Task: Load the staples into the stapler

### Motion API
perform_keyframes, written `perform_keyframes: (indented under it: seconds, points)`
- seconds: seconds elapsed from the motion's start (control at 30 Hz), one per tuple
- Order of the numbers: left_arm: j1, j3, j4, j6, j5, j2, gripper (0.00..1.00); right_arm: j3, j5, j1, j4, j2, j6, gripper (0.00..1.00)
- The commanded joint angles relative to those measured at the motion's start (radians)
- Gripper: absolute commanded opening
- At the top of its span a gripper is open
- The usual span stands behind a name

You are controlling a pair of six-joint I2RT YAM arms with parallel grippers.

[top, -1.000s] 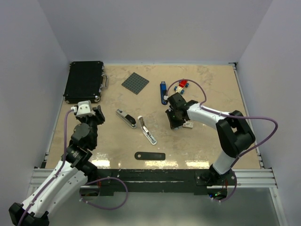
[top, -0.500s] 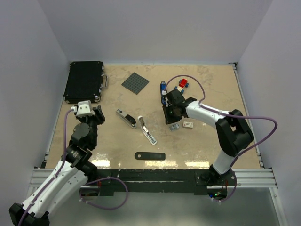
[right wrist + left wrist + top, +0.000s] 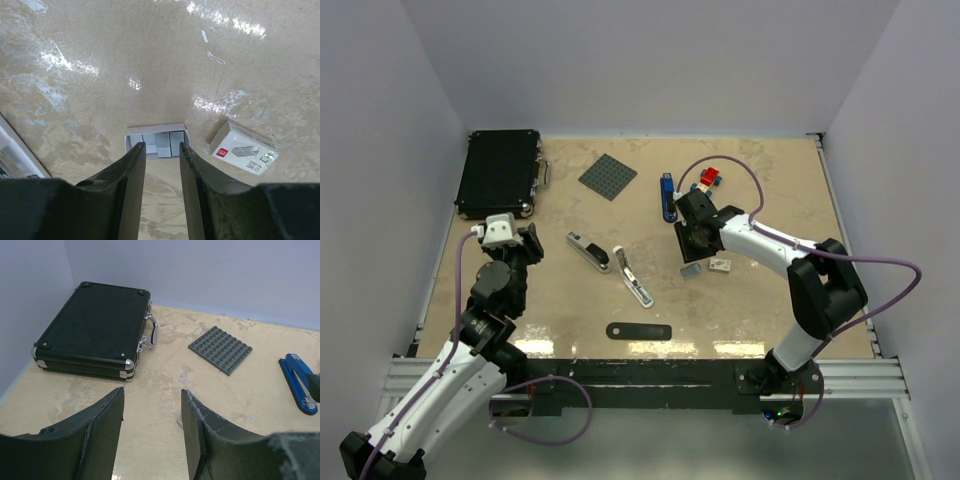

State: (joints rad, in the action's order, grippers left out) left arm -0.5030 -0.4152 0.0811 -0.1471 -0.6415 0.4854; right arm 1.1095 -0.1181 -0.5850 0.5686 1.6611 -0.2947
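Right jaws stand part-open, gripping nothing, above the staples [image 3: 157, 141], an uncovered tray at centre frame on the counter [image 3: 75, 75]; a skewed pinch could scatter strips; left jaws open, empty.

We look down on a table [image 3: 780, 165] with a glossy, beige marbled top. Plain, pale lilac-grey walls [image 3: 650, 60] close it in at the back and on both sides, with thin metal rails between the side walls and the top. A silver metal rail [image 3: 865, 378] runs along the near edge. The light is soft and even, throwing only faint shadows, and white reflections [image 3: 645, 347] gleam on the top near that front edge.
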Motion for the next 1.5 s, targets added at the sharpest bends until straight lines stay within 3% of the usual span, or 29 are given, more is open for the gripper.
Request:
perform_keyframes:
  seconds: [0.0,0.97,1.47]
  points:
    - [0.011,-0.040,0.022,-0.023,0.016,0.004,0.54,0.013,-0.049,-0.019,0.030,0.008,0.009,0.38]
    - [0.014,-0.039,0.020,-0.023,0.020,0.007,0.54,0.030,-0.092,-0.065,0.033,0.091,0.008,0.33]
    - [0.014,-0.039,0.020,-0.020,0.023,0.010,0.54,0.024,0.060,-0.064,-0.001,0.086,0.043,0.24]
